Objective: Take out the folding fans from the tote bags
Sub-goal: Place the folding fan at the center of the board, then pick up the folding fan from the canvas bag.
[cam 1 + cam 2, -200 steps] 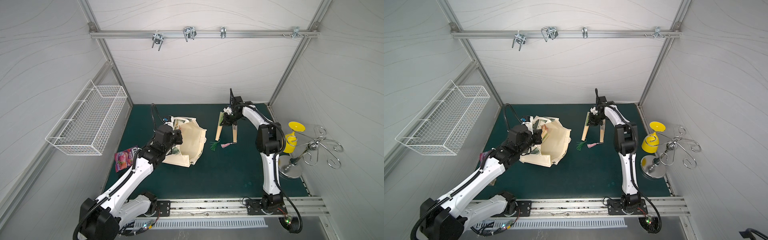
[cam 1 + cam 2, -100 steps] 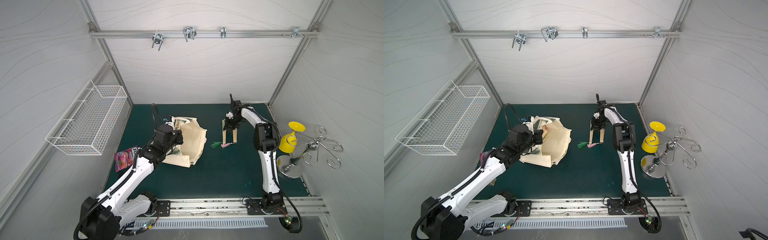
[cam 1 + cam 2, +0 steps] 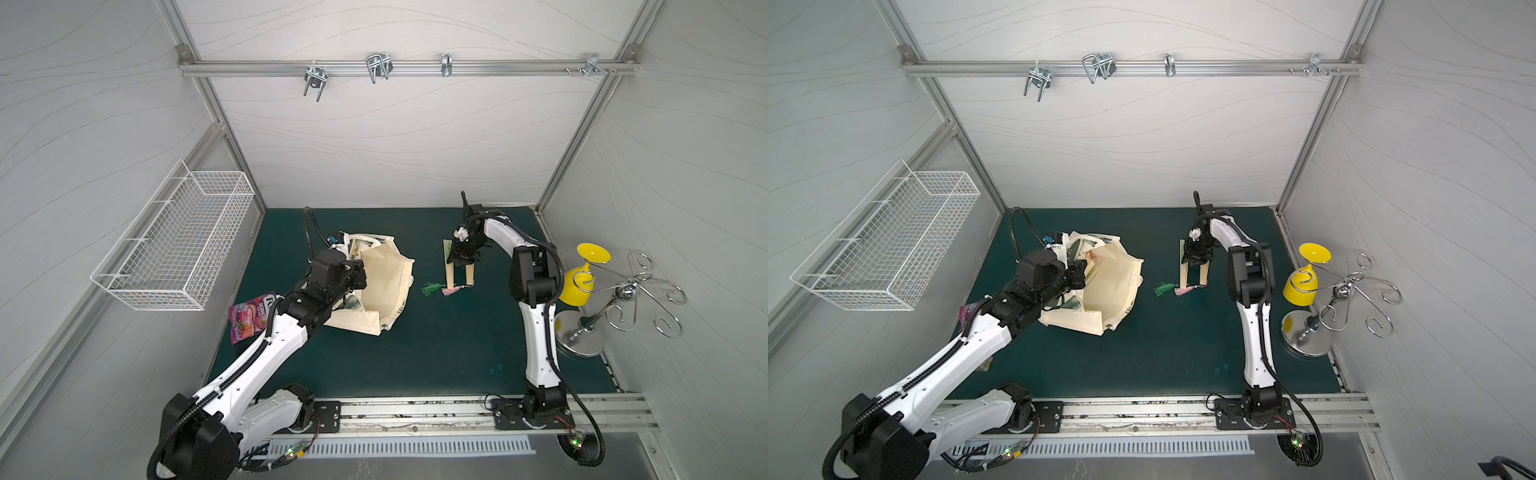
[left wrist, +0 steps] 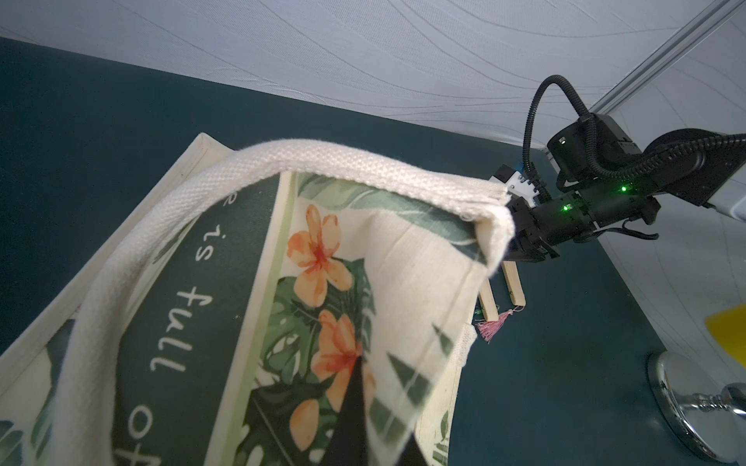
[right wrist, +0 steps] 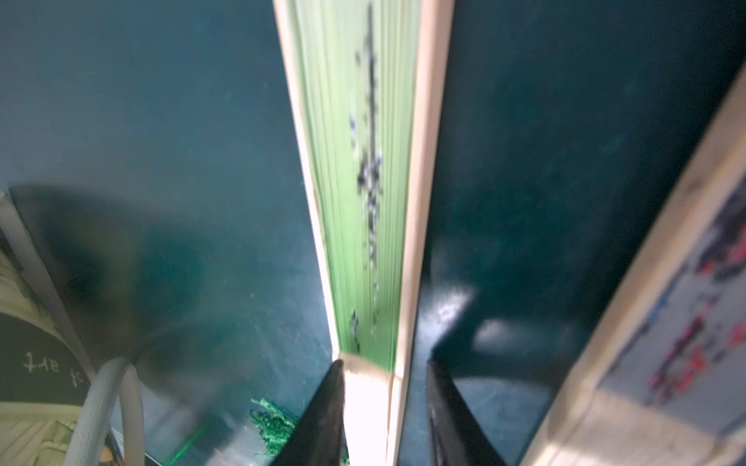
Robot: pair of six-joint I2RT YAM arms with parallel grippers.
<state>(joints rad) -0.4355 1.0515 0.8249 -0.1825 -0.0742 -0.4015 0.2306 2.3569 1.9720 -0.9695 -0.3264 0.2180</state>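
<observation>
The right jaws stand partly open astride the green folding fan (image 5: 363, 201), which lies flat on the worktop (image 3: 415, 353). One finger (image 5: 323, 403) sits against the fan's rib and the other stands clear of it, so nothing is gripped. A second fan (image 5: 646, 282) lies just beside it, at 3 o'clock in a top view. A green tassel (image 3: 428, 289) and a pink tassel (image 3: 451, 291) trail from the fans' 6 o'clock ends.

The left jaws are closed at the mouth of the tote bag (image 3: 386, 286), which slumps at 9 o'clock from the fans, well apart. Cloth drapes over them, and I cannot tell whether they pinch it. A pink snack packet (image 3: 249, 316) lies at 8 o'clock from the tote, and a yellow goblet (image 3: 577, 282) stands at 3 o'clock from the fans.
</observation>
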